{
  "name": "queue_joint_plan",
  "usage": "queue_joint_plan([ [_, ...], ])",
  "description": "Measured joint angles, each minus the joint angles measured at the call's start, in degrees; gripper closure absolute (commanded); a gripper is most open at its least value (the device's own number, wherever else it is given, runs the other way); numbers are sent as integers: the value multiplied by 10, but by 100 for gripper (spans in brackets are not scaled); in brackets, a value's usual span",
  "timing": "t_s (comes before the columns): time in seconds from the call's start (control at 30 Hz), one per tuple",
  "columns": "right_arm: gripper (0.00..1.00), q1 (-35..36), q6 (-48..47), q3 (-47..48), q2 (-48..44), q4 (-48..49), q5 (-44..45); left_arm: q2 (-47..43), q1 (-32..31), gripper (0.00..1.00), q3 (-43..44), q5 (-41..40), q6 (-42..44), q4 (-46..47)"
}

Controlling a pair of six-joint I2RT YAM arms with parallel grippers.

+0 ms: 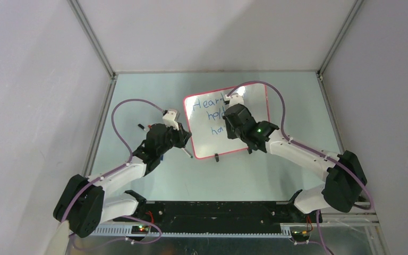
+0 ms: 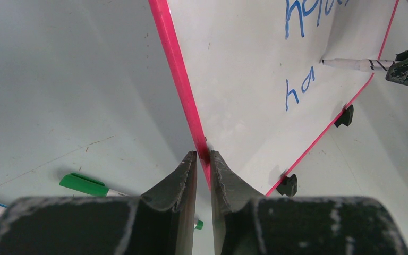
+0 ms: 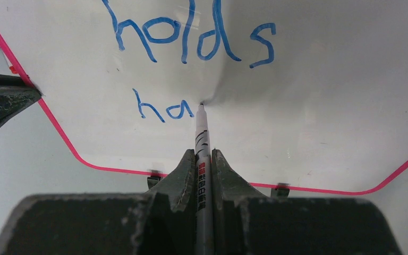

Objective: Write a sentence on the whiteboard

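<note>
White walls [image 1: 218, 32] with grey metal corner posts enclose one pale grey-green desk [image 1: 276, 175] that fills the middle of the top view. Two arms reach in from the bottom edge. One whiteboard [image 1: 204, 143], red-framed, sits just right of centre, propped on two black feet [image 2: 287, 185]. The left gripper [image 2: 203, 155] is clamped on the board's red left edge. The right gripper [image 3: 204, 154] is closed around one white-barrelled marker [image 3: 201, 127], whose tip touches the board just right of "ha". The sentence [image 3: 191, 37] runs in three blue lines: "Hear…", "holds", "ha". One green-capped marker [image 2: 85, 185] lies on the desk at the left wrist view's lower left.
</note>
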Motion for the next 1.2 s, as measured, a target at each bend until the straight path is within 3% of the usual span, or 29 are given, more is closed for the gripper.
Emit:
queue_joint_plan([
  [1.2,100,7,15,0,16,-40,2,0,0,80,0,0,0,0],
])
